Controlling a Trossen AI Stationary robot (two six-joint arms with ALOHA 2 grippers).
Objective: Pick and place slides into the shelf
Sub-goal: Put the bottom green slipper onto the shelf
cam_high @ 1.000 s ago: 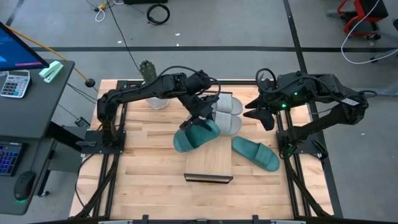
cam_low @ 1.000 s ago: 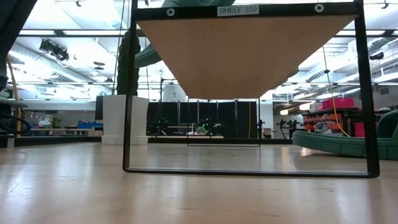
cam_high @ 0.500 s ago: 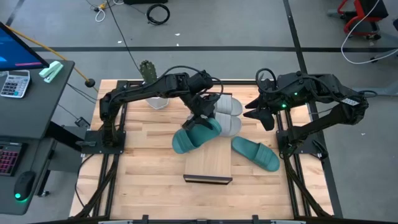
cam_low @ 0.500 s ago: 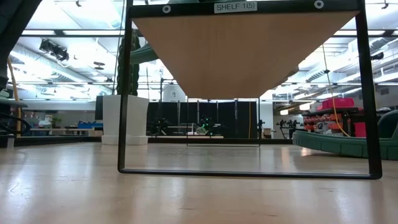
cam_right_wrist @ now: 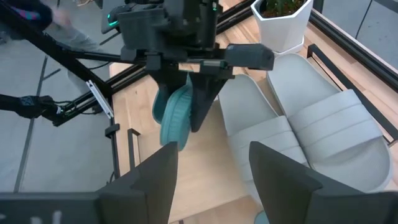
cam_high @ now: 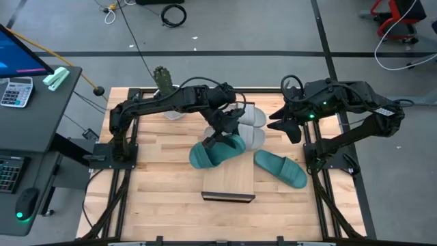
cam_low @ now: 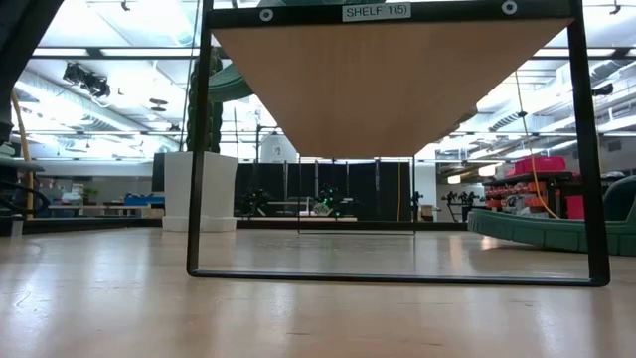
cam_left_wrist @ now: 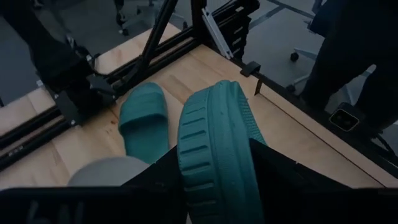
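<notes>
The left gripper point(cam_high: 220, 132) sits over the shelf's far end with its fingers astride a teal slide point(cam_high: 215, 150), which lies tilted across the shelf point(cam_high: 229, 179); the right wrist view shows that slide on edge between those fingers point(cam_right_wrist: 200, 106), though whether they still press it cannot be told. The right gripper point(cam_high: 281, 123), jaws wide and empty, waits above the table's right side, near the two grey slides point(cam_high: 250, 126). The left wrist view shows the ribbed sole point(cam_left_wrist: 214, 155), with the second teal slide point(cam_left_wrist: 145, 121) flat on the tabletop beyond.

White label "SHELF 1(5)" on shelf frame point(cam_low: 397, 12) top bar, low view
</notes>
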